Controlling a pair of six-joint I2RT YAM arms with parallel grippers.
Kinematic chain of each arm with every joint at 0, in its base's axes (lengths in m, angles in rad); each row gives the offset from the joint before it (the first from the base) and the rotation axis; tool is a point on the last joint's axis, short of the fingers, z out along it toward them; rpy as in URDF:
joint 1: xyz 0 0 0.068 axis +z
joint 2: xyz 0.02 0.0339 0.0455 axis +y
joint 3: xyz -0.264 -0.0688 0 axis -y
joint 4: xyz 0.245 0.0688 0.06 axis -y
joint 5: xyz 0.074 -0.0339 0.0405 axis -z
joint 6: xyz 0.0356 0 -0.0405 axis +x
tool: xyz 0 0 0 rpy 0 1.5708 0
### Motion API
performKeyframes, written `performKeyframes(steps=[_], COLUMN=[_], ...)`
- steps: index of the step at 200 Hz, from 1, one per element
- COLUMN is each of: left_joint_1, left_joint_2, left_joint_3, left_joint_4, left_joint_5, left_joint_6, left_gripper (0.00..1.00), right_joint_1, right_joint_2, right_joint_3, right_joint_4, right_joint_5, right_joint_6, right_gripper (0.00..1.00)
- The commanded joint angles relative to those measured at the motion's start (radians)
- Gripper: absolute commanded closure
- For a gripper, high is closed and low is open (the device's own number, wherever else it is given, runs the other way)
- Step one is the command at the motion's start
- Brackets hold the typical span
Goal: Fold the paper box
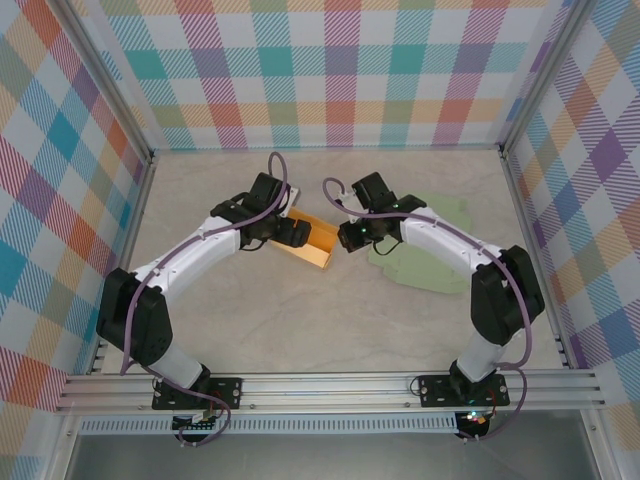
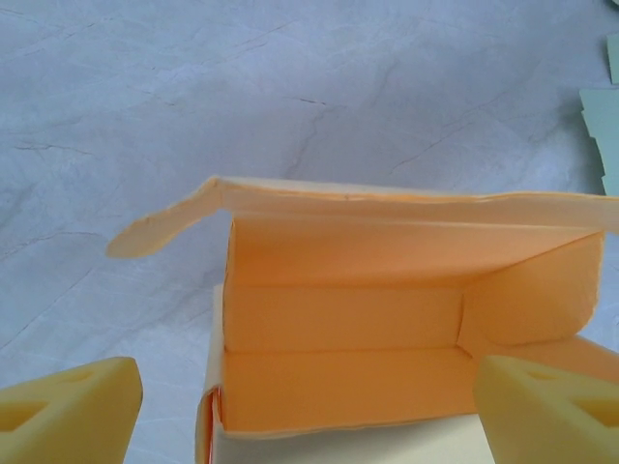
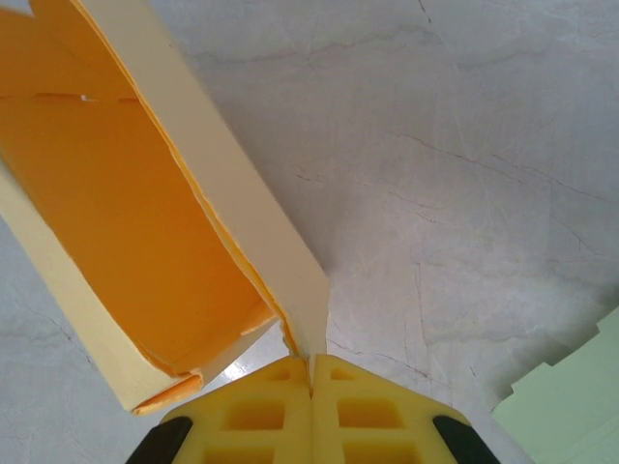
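The box (image 1: 318, 243) lies near the middle of the table (image 1: 300, 330), between your two arms, with a pile of green sheets (image 1: 435, 255) just to its right. It is open, its orange inside showing, and the lid flap (image 2: 387, 198) stands up along the far wall in the left wrist view.

Your right claw (image 3: 311, 372) is pressed together and appears to pinch the bottom corner of a pale side panel (image 3: 242, 203). Your left claw (image 2: 305, 406) is spread wide, one finger on each side of the box's near end. I cannot tell whether either finger touches it.

Treat this as thin card: very light and stiff only along its creases. It is likely to slide on the smooth table if you push it without bracing. The flaps look floppy, and the lid's loose tab already curls. A hard squeeze on an open wall would probably buckle it. Take hold near a fold line or a corner, where two walls support each other. Let one claw steady the body while the other bends a flap along its crease.
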Motion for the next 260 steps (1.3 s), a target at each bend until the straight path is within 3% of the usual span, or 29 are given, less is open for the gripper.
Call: performKeyframes(steps=[1,29,61,147,260], left_joint_1=[0.011,0.011,0.01,0.01,0.007], left_joint_2=[-0.071,-0.16,-0.221,-0.088,-0.033], left_joint_3=[-0.011,-0.025,-0.079,-0.178,-0.211], left_joint_4=[-0.016,-0.062,-0.118,-0.008,0.153], left_joint_5=[-0.03,-0.081,-0.118,-0.101,-0.063], left_joint_6=[-0.047,-0.078,-0.097,-0.093,-0.145], left_gripper=[0.11,0.09,0.21,0.26,0.5], right_joint_1=[0.009,0.01,0.012,0.023,0.04], right_joint_2=[0.019,0.03,0.041,0.07,0.131], right_joint_3=[0.044,0.058,0.072,0.106,0.198], right_joint_4=[-0.021,-0.026,-0.029,-0.052,-0.052], right_joint_5=[-0.02,-0.022,-0.025,-0.033,-0.206], right_joint_6=[-0.015,-0.018,-0.018,-0.023,0.158], right_gripper=[0.93,0.93,0.93,0.93,0.95])
